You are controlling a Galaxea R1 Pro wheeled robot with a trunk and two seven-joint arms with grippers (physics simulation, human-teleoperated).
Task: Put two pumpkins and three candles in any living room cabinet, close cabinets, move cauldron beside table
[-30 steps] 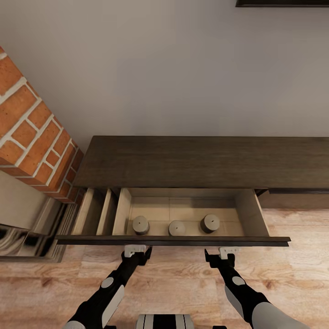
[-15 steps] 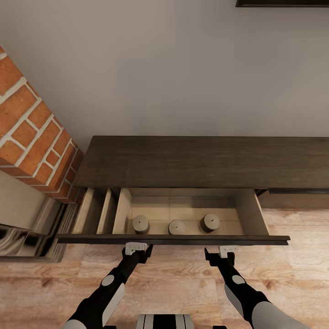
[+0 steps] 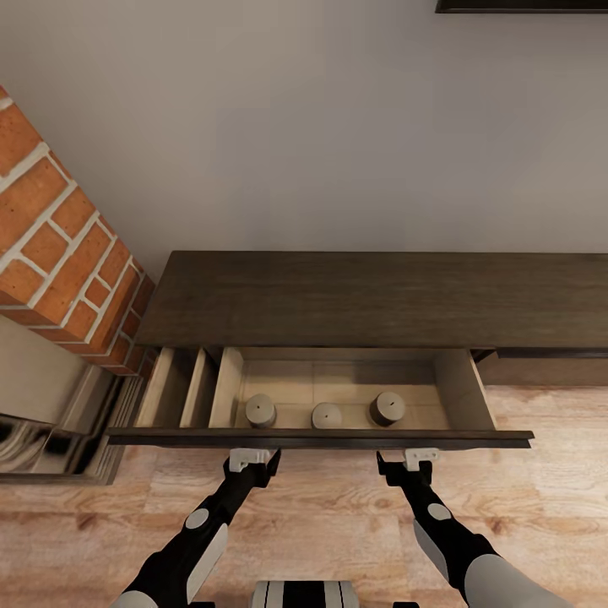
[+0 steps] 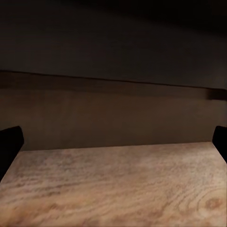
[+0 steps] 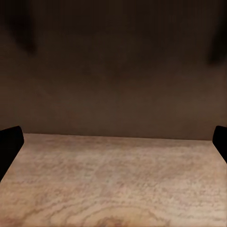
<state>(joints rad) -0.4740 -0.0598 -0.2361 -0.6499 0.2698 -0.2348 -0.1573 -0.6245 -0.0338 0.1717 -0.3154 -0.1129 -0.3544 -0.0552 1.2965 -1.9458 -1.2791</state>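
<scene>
Candles (image 3: 326, 415) sitting in the open cabinet (image 3: 371, 300) drawer; closing step.
Left hand (image 3: 252, 459) and right hand (image 3: 409, 463), both spread open, are pressing just before its front; pushing squarely comes next.

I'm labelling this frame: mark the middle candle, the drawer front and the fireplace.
Middle candle (image 3: 327, 415), head view, flat top.
Drawer front (image 3: 321, 438), head view, top edge.
Fireplace (image 3: 59, 253), head view, brick face.

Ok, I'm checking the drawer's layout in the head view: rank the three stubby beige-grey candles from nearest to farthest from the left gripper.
1. The left stubby beige-grey candle, just beyond the left gripper across the dark drawer front.
2. The middle candle, at the drawer's centre.
3. The right candle, nearer the right gripper.
</scene>
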